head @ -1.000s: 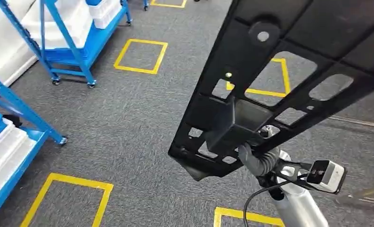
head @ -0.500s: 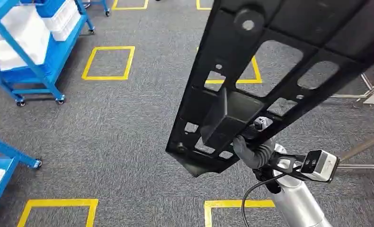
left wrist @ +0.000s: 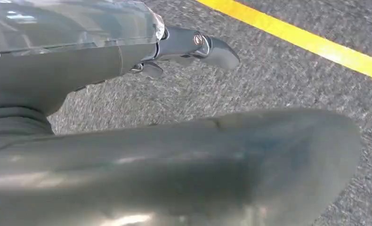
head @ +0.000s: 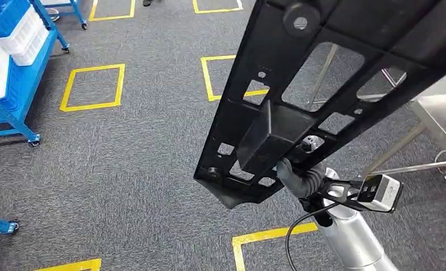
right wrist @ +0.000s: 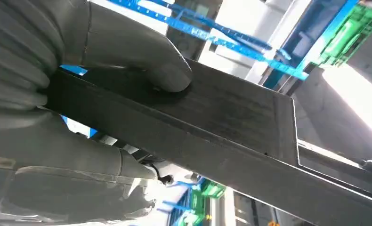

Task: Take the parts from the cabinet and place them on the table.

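Observation:
A long black plastic part (head: pixel 322 73) with several cut-outs and a box-shaped block on it runs from the picture's middle up to the top right in the head view. My right hand (head: pixel 300 178) grips it near its lower end and holds it above the carpet. In the right wrist view the thumb (right wrist: pixel 141 61) presses on the part's flat black edge (right wrist: pixel 222 117). My left hand (left wrist: pixel 127 56) hangs over the grey carpet with its fingers stretched out and nothing in it.
A metal table (head: pixel 444 110) with slanted legs stands at the right edge. A blue wheeled rack (head: pixel 12 73) with white bins is at the far left. Yellow taped squares (head: pixel 93 86) mark the grey carpet.
The whole view has swung: the blue racks have slid off to the left and the metal table has come in at the right. The part stays in my right hand.

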You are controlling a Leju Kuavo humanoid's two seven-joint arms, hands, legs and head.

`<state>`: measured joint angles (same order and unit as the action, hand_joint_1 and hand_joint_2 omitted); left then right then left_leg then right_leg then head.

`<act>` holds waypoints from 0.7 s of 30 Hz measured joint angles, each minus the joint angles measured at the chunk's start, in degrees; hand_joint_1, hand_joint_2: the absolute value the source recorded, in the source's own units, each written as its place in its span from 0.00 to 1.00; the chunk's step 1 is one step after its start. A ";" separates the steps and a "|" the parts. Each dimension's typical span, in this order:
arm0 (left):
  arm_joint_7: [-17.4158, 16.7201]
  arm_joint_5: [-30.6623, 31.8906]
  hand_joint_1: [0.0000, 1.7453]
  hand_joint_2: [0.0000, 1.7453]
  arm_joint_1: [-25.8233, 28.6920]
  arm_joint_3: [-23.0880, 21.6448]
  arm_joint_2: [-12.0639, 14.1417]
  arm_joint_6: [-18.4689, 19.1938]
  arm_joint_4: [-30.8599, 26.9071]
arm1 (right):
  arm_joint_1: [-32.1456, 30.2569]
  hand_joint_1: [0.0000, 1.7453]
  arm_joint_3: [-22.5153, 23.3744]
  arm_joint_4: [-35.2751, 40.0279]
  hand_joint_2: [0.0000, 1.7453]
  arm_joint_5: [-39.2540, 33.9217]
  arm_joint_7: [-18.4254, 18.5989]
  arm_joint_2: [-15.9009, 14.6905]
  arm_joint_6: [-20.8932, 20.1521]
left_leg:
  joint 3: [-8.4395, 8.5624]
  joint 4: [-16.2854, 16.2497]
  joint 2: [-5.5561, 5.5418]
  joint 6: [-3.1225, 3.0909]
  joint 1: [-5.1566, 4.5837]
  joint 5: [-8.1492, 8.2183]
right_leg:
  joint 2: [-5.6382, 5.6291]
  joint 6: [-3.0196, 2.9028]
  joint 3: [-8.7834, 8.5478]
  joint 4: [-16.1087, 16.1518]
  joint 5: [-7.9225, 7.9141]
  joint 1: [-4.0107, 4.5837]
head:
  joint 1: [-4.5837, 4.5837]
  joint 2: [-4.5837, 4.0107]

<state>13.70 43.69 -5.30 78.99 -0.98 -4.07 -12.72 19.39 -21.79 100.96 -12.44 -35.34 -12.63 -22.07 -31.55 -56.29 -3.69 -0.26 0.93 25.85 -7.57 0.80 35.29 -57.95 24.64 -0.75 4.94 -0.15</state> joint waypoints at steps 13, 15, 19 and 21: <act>0.18 0.63 0.00 0.00 0.01 0.22 0.46 1.99 0.00 | -2.57 1.00 0.42 0.11 1.00 1.29 -1.40 0.24 0.78 | 0.90 -0.11 9.73 1.14 -0.93 1.04 | 10.48 -1.08 -0.91 0.13 0.87 0.85 | 0.00 0.00; 0.37 0.46 0.00 0.00 -0.25 0.22 0.63 2.27 0.00 | -2.60 1.00 0.55 0.13 1.00 1.31 -1.40 0.11 0.48 | 0.82 -1.27 8.25 1.89 -0.53 2.32 | 9.37 -1.81 -1.27 0.85 0.31 0.28 | 0.00 0.00; 0.44 0.39 0.00 0.00 0.09 0.20 0.98 2.58 0.00 | -2.81 1.00 0.57 0.02 1.00 1.42 -1.46 -0.07 0.26 | -6.64 -17.69 4.23 2.35 -0.34 10.47 | 6.78 -2.28 -1.09 0.82 0.21 0.37 | 0.00 0.00; 0.33 0.59 0.00 0.00 0.17 0.20 1.03 2.56 0.00 | -3.05 1.00 0.61 -0.02 1.00 1.44 -1.49 -0.07 0.26 | -6.78 -17.40 4.19 2.24 -0.33 8.60 | 5.32 -2.27 -1.09 0.67 0.21 0.39 | 0.00 0.00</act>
<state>14.03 44.28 -5.12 79.19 0.04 -1.51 -12.72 16.34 -21.18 100.94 -10.99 -36.83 -12.70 -21.81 -38.33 -73.69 0.50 1.98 0.60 34.45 -2.24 -1.47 34.20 -57.28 24.85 -0.35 4.94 -0.15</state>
